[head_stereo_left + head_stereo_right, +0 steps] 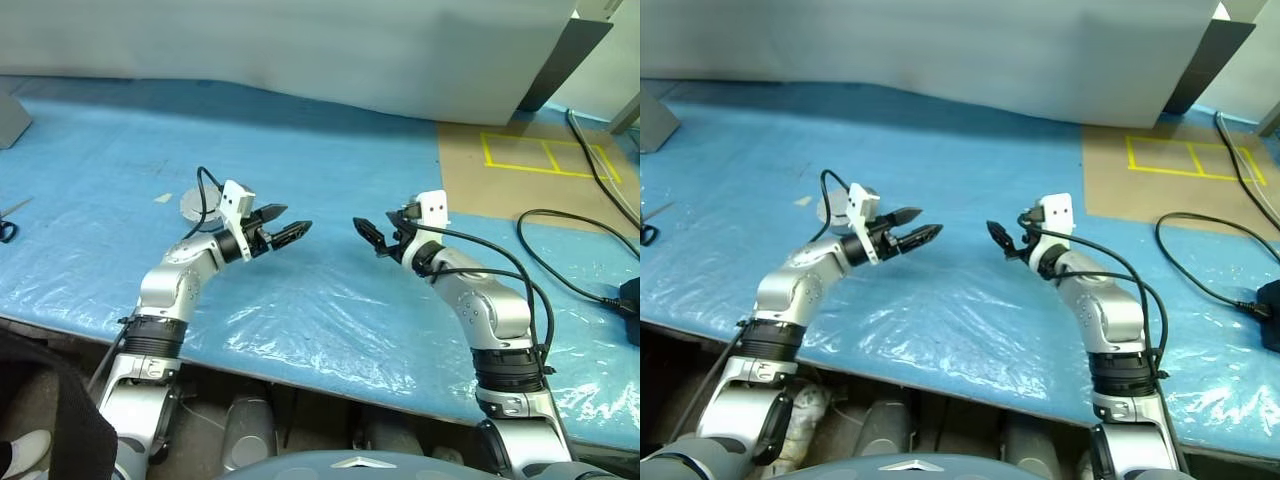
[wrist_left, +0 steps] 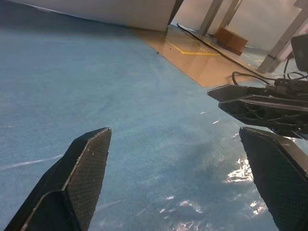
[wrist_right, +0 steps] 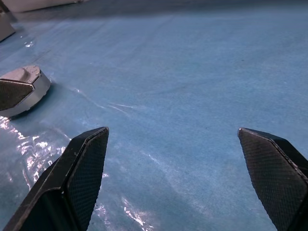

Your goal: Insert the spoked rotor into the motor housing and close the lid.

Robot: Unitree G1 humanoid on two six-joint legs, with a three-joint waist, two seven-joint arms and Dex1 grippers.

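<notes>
Blue plastic sheeting point(image 1: 330, 310) covers the table. Both grippers, left point(image 1: 283, 226) and right point(image 1: 372, 236), hover released and empty, tips facing; the closed housing point(image 3: 21, 90) lies far left.

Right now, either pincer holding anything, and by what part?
Nothing held. Left pincer and right pincer both hang open and empty above the blue sheet.
</notes>
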